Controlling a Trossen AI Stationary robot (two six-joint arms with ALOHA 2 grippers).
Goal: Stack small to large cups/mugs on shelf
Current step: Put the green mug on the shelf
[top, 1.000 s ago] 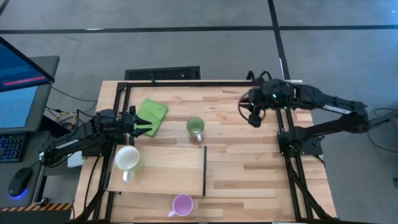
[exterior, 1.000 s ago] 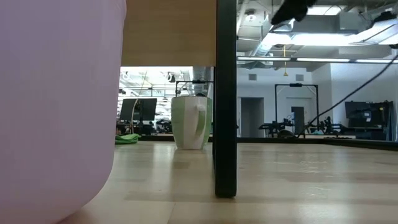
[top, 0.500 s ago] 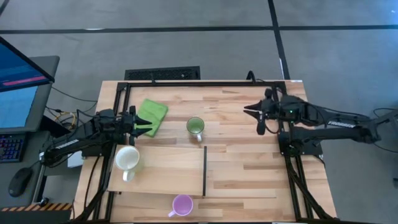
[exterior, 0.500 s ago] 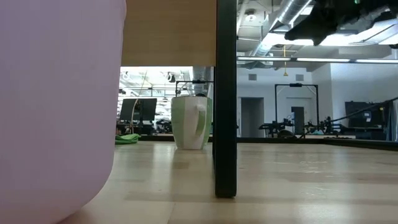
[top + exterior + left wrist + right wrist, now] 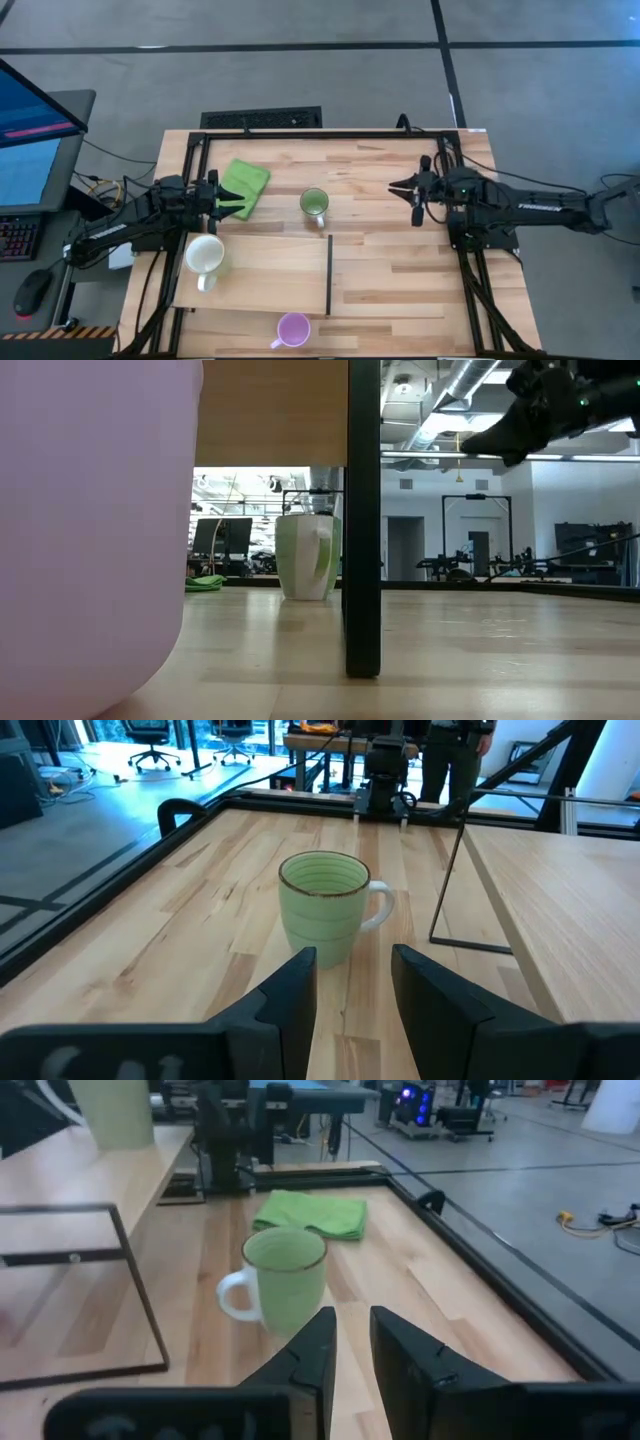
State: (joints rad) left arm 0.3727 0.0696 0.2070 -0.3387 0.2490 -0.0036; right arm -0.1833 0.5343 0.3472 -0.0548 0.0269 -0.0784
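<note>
Left gripper (image 5: 228, 203) parked at the table's left edge over the green cloth (image 5: 245, 184), fingers (image 5: 290, 1005) parted with a clear gap, gripping nothing. Right gripper (image 5: 408, 187) raised at the right rail, fingers (image 5: 312, 1348) close together with only a narrow slit between, also empty. Between the two, straight ahead of both sets of fingertips but well apart from them: green mug (image 5: 314, 205), upright on the bare tabletop (image 5: 400, 270), just beyond the shelf (image 5: 270, 275). On the shelf's corner nearest the left gripper: white mug (image 5: 205, 256), upright. Farther off, past the shelf's front edge: purple mug (image 5: 292, 329), standing alone. Nothing stacked yet.
</note>
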